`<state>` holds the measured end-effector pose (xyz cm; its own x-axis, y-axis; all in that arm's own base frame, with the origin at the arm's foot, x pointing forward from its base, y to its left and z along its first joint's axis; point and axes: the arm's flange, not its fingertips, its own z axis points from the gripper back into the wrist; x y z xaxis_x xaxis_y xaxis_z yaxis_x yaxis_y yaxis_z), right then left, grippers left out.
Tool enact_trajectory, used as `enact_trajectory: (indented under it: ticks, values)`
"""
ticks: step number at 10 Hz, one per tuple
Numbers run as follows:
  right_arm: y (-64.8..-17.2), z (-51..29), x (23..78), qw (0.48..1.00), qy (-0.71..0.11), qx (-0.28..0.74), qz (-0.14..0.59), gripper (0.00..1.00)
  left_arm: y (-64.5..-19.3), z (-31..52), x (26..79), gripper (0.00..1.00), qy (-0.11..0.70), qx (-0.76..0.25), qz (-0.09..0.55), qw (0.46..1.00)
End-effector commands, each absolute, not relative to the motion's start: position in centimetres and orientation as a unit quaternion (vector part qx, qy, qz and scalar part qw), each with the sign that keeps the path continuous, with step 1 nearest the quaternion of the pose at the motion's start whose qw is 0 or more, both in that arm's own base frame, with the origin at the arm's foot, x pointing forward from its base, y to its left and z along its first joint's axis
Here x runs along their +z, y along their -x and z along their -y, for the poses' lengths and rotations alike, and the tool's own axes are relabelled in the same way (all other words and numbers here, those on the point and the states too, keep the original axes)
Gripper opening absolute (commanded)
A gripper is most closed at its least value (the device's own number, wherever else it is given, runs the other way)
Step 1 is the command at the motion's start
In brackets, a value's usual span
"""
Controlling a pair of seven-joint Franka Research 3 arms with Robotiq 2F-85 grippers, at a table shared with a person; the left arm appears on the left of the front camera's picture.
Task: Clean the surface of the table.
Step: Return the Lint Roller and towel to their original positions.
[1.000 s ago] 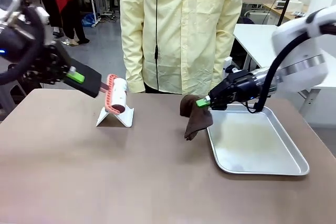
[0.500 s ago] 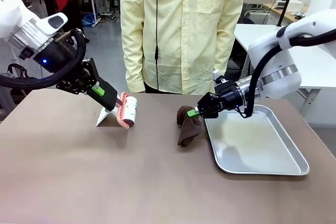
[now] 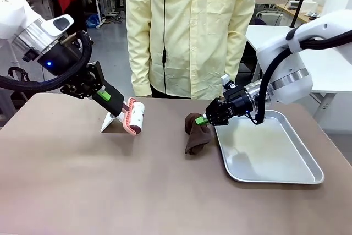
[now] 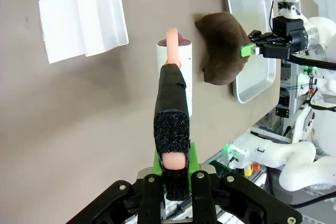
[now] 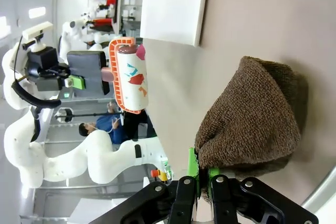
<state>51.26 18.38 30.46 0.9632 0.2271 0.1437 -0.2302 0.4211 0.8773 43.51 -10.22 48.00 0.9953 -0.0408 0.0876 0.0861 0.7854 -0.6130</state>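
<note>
The large table with a smooth matte taupe-brown top (image 3: 110, 185) spans the front view from the near edge to the far edge, where a person in a pale yellow buttoned coat (image 3: 190, 31) stands.

Left gripper (image 3: 122, 108): fingers clamped on the salmon-pink handle (image 4: 171, 114) of a lint roller with a white drum and salmon-pink frame (image 3: 135, 116). The roller is at the far left part of the tabletop, its drum low over the surface; contact with the top cannot be confirmed. A white folded plastic stand (image 3: 114, 123) sits on the tabletop just behind and to the left of the roller.

Right gripper (image 3: 200, 120): fingers pressed together on the upper fold of a dark brown terry cloth (image 3: 196, 134). The cloth hangs from the grip, and its lower part rests on the tabletop near the far edge, about mid-width.

A rectangular silver metal tray with a raised rim (image 3: 313, 179) lies on the right part of the tabletop. Its left rim is just beside the cloth. The right arm reaches over the tray's far left corner.

In the right wrist view the cloth (image 5: 252, 121) bulges out from between the green pads (image 5: 192, 162).
</note>
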Motion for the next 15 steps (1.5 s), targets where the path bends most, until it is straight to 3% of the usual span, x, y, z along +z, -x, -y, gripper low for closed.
enact_trajectory:
  ticks: [1,3,6,10,15]
  values:
    - [-51.3,-18.4,30.5,0.843,-0.520,0.135,0.001,0.07,-43.6,10.2,47.8,0.19,0.326,-0.033,0.033,0.944]
    - [-52.2,-22.4,32.4,0.909,-0.403,0.107,-0.017,0.07,-45.2,11.6,48.4,0.19,0.315,-0.020,0.042,0.948]
    - [-52.1,-23.3,32.1,0.932,-0.349,0.087,-0.043,0.07,-49.6,13.1,48.8,0.19,0.275,-0.005,0.013,0.961]
    - [-52.3,-22.9,32.3,0.939,-0.331,0.083,-0.035,0.07,-52.5,14.8,47.6,0.19,0.218,0.009,0.007,0.976]
    - [-53.4,-21.5,30.9,0.922,-0.374,0.085,-0.051,0.07,-53.0,14.7,45.3,0.19,0.199,0.029,0.006,0.980]
